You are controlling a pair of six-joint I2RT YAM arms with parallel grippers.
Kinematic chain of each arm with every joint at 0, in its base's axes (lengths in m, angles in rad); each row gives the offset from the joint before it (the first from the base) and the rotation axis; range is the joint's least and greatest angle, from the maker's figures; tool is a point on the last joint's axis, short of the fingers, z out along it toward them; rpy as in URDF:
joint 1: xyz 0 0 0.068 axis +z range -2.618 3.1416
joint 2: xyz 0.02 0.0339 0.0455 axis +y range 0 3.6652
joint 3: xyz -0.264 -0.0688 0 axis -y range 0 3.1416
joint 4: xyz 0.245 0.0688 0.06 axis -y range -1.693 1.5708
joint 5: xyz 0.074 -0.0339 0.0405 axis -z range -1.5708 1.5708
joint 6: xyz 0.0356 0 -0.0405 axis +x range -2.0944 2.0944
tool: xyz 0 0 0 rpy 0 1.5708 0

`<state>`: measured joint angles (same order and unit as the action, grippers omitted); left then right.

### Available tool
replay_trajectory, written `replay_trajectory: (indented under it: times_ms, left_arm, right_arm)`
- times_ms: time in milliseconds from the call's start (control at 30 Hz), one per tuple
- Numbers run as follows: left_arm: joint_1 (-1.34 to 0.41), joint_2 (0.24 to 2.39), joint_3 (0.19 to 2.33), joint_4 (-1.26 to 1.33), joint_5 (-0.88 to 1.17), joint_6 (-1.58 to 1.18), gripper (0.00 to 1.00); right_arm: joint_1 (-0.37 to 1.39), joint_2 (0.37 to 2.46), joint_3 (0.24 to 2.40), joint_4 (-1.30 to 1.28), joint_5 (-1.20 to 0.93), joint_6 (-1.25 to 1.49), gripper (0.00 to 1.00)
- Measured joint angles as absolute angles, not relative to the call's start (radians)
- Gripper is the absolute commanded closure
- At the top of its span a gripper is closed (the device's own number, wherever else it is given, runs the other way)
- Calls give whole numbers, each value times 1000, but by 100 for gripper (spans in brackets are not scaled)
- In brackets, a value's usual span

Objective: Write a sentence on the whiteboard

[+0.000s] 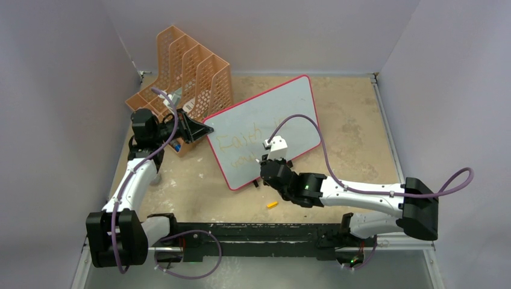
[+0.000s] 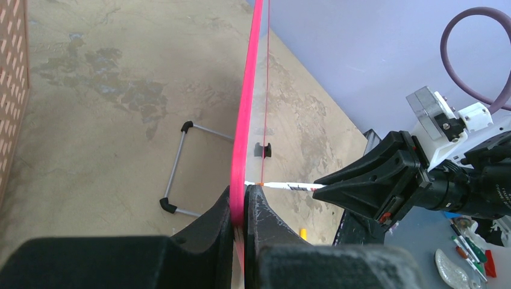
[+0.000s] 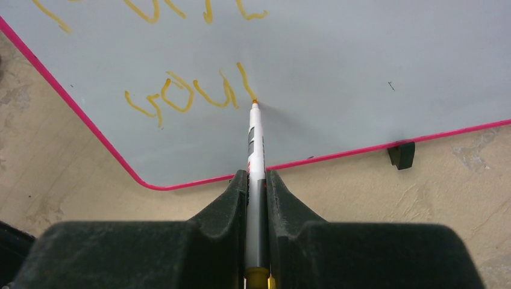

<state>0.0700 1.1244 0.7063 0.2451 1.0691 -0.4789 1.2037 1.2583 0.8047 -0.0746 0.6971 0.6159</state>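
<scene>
— While the right jaws are clamped on the slim white marker with the orange tip (image 3: 256,138), where does the board stand?

— Mid-worktop, seemingly propped on a grey wire stand (image 2: 178,168). It is the large pale whiteboard with the thin pink-red frame (image 1: 289,108). The left jaws are closed on its left edge, pinching the frame. The marker tip touches the board on the second line of the yellow-orange handwritten sentence (image 3: 181,96), just after "you".

— How will it handle?

— Light and stiff, I'd judge, but slick-faced and liable to slide or tip under pen pressure. The frame edge is the sound place to hold it.

— Any containers?

— An orange perforated plastic file rack (image 1: 193,66) stands at the far left. A few small items lie in its near compartments, too small to name. A small orange piece (image 1: 272,205), perhaps the cap, lies on the beige worktop (image 1: 355,120).
</scene>
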Motion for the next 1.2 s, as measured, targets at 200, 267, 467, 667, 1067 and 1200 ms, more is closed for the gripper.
replay_trajectory:
  times_ms: [200,267,467,667,1067,1200]
  left_arm:
    - [70,1124,706,245,1069,-479,100]
    - [70,1124,706,245,1069,-479,100]
    - [70,1124,706,245,1069,-479,100]
    - [70,1124,706,245,1069,-479,100]
    - [70,1125,706,245,1070,-479,100]
    - [70,1126,706,245,1069,-479,100]
  right_arm:
    - [1204,1258,805,-72,697,602,100]
    - [1204,1258,805,-72,697,601,100]
    - [1203,1245,805,-73,697,599,100]
    - [1203,1216,806,-67,698,589,100]
    - [1200,1242,806,-34,698,567,100]
    - [1195,1251,806,-20,698,557,100]
